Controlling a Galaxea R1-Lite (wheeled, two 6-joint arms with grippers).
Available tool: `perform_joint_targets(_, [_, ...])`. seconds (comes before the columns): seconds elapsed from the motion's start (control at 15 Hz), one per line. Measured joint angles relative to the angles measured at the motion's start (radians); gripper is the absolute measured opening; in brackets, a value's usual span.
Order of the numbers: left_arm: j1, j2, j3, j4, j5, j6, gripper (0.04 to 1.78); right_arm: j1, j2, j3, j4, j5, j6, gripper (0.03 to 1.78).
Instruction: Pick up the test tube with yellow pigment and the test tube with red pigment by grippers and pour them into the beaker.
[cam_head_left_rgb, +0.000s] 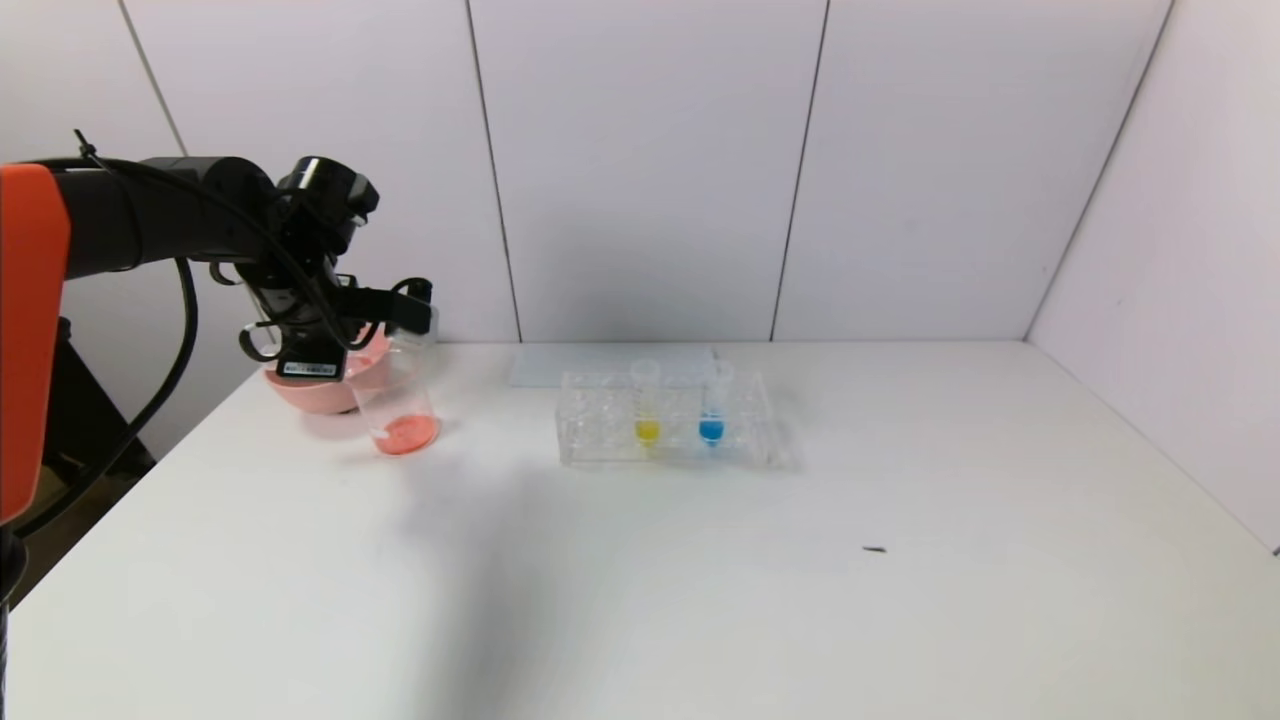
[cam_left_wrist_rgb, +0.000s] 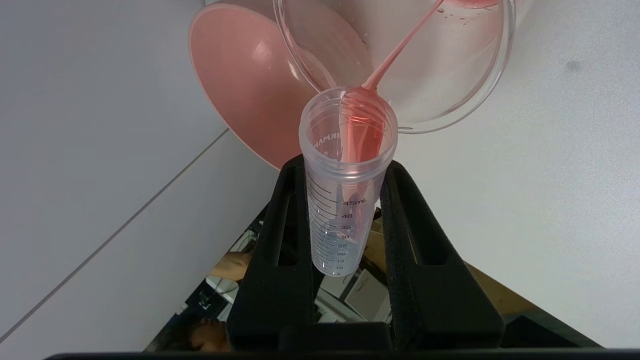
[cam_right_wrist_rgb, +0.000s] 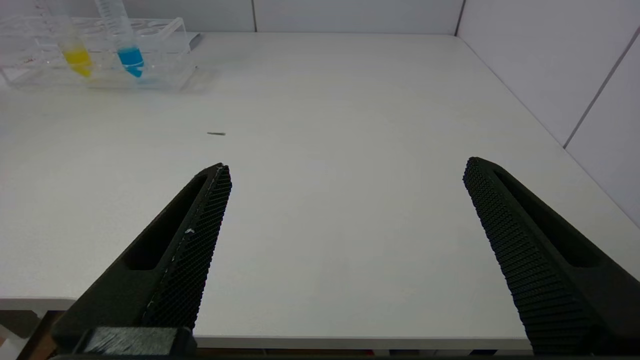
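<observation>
At the left of the head view, the robot's black left gripper (cam_head_left_rgb: 415, 305) clamps a clear graduated plastic test tube with red pigment (cam_left_wrist_rgb: 345, 185), tipped mouth-first over the rim of a clear glass beaker (cam_head_left_rgb: 398, 395). The left wrist view shows both black fingers (cam_left_wrist_rgb: 280, 240) pressed against the tube's sides, with a thin red stream running from the tube's lip down into the beaker, whose rim (cam_left_wrist_rgb: 480, 95) sits in the upper middle of that frame. A shallow pool of red-orange liquid lies in the beaker's bottom in the head view. A pink round bowl (cam_head_left_rgb: 310, 390) stands just behind the beaker, toward the left edge of the white table (cam_head_left_rgb: 700, 580).

Near the centre of the head view, a clear plastic rack (cam_head_left_rgb: 670, 425) holds two upright tubes side by side: the slim clear test tube with yellow pigment (cam_head_left_rgb: 647, 405) on the left and a matching tube of blue liquid (cam_head_left_rgb: 712, 405) on the right. Both show again in the upper left of the right wrist view. A small dark speck (cam_head_left_rgb: 874, 549) lies on the table right of centre, well apart from the rack.

The right gripper (cam_right_wrist_rgb: 345, 170), seen only from its own wrist camera, hangs above the near table edge with its two textured black fingers (cam_right_wrist_rgb: 200, 235) spread wide and nothing between them.
</observation>
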Motion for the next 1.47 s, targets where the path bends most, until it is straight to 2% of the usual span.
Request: perform_joint_targets(1.47, [-0.007,-0.001,0.000,0.002,0.030,0.029,0.43,0.000,0.000,0.000,0.000,0.000,0.000,1.70])
